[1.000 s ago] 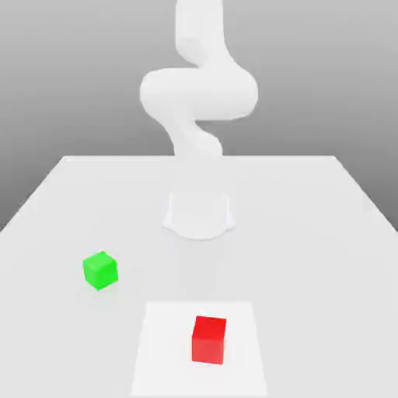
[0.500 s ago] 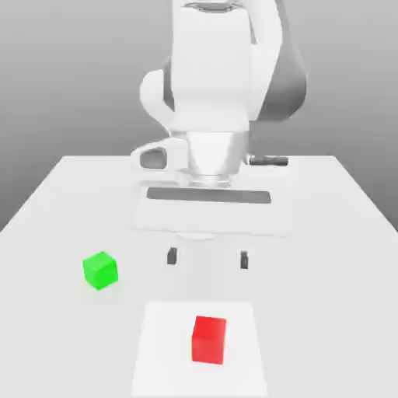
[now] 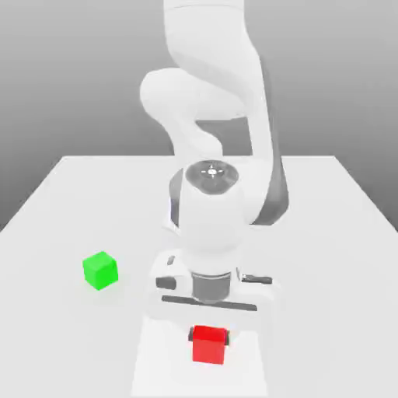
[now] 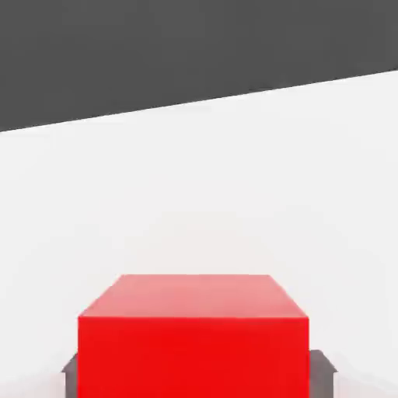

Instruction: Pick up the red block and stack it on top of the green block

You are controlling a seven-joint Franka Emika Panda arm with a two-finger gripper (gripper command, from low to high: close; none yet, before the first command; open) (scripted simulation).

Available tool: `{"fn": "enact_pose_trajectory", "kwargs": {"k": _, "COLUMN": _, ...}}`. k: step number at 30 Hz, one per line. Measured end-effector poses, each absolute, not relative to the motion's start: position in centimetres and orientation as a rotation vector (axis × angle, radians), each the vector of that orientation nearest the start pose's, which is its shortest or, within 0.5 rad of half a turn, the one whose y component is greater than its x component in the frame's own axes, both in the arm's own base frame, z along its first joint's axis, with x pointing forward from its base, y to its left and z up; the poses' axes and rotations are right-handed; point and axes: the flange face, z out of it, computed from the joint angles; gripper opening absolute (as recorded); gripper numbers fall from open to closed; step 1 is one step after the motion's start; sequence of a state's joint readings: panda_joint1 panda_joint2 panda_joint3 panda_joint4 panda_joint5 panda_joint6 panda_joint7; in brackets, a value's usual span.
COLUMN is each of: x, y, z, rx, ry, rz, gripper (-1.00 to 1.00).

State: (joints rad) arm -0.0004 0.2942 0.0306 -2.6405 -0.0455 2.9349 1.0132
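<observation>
The red block [image 3: 208, 346] rests on the white table near the front edge, on a paler square patch. My gripper [image 3: 209, 336] has come straight down over it, and its dark fingers [image 3: 191, 335] press against the block's two sides, shut on it. In the hand view the red block [image 4: 193, 342] looms large, with a dark finger pad [image 4: 322, 375] tight against each flank. The green block [image 3: 100, 270] sits alone on the table, off to the exterior view's left and a little farther back than the red one.
The white table [image 3: 326, 233] stretches wide around both blocks. The pale square patch [image 3: 155, 365] lies under the red block. My arm's base stands behind the hand, at the table's middle rear.
The hand has swung forward and dropped from above the table's middle onto the red block. Its fingers, wide apart half a second ago, have closed against the block's sides. The green block has not moved.
</observation>
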Motion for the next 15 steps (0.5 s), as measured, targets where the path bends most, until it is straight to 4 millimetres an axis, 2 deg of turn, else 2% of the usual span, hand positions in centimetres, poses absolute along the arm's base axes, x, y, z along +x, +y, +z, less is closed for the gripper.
{"fn": "enact_pose_trajectory", "kwargs": {"k": 2, "x": 41.8, "y": 1.7, "z": 14.7, "rx": -2.801, "ry": 1.422, "rz": -0.001, "gripper": -1.00}}
{"fn": "enact_pose_trajectory", "kwargs": {"k": 8, "x": 41.7, "y": 1.2, "z": 20.5, "rx": -2.797, "ry": 1.435, "rz": -0.003, "gripper": -1.00}}
{"fn": "enact_pose_trajectory", "kwargs": {"k": 10, "x": 40.3, "y": -3.5, "z": 21.7, "rx": -2.740, "ry": 1.576, "rz": -0.017, "gripper": -1.00}}
{"fn": "enact_pose_trajectory", "kwargs": {"k": 12, "x": 38.1, "y": -8.5, "z": 22.7, "rx": -2.659, "ry": 1.738, "rz": -0.028, "gripper": -1.00}}
{"fn": "enact_pose_trajectory", "kwargs": {"k": 15, "x": 34.5, "y": -12.5, "z": 23.8, "rx": -2.578, "ry": 1.877, "rz": -0.034, "gripper": -1.00}}
